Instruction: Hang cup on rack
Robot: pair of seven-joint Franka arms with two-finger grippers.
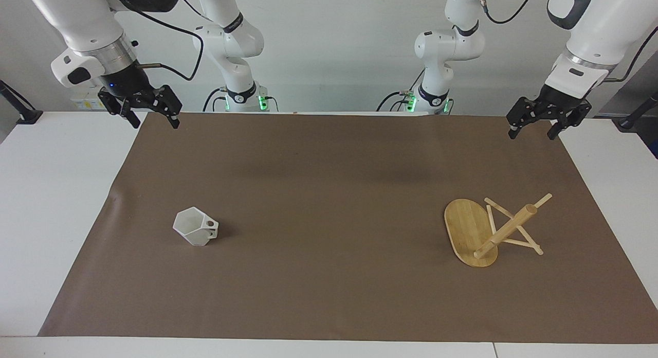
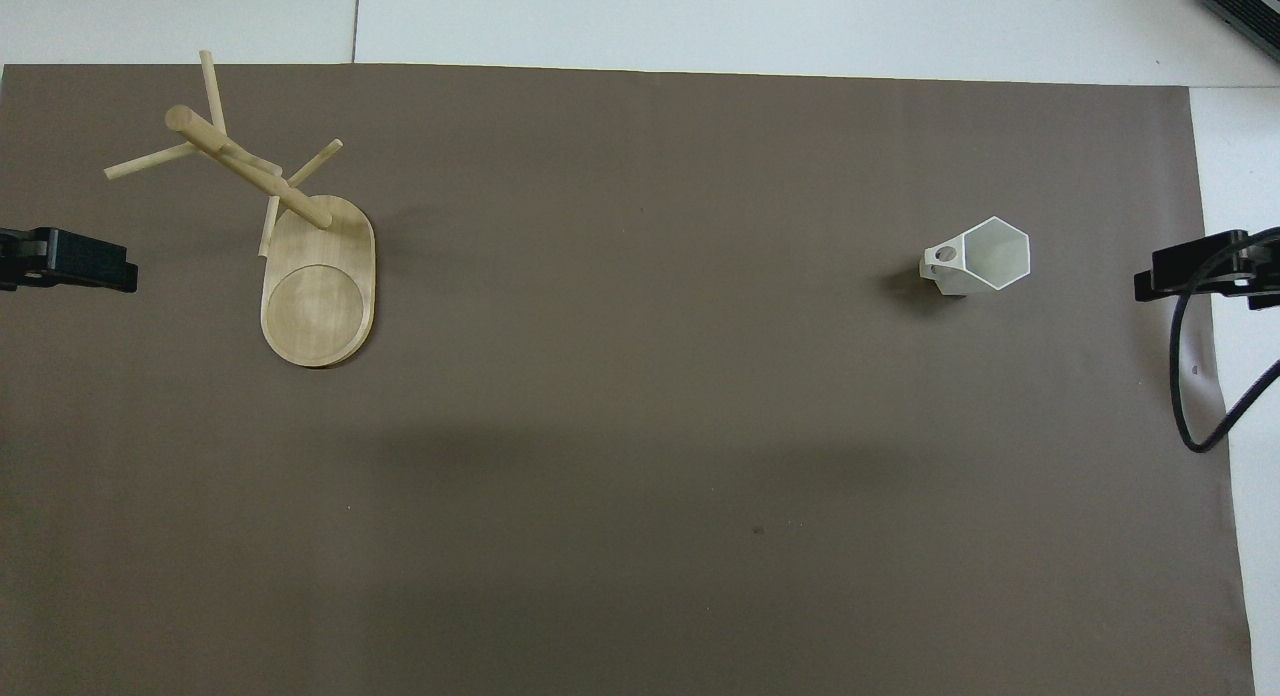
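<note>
Waiting above the brown mat (image 1: 329, 193), my left gripper (image 1: 548, 122) and right gripper (image 1: 145, 111) hang spread open, holding nothing.
I see the cup (image 1: 196, 227) upright toward the right arm's end; the rack (image 1: 486, 232) stands well apart, toward the left arm's end.

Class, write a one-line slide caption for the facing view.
Both open grippers, left and right, wait above the brown mat's corners; white faceted cup and upright bamboo rack lie apart.
</note>
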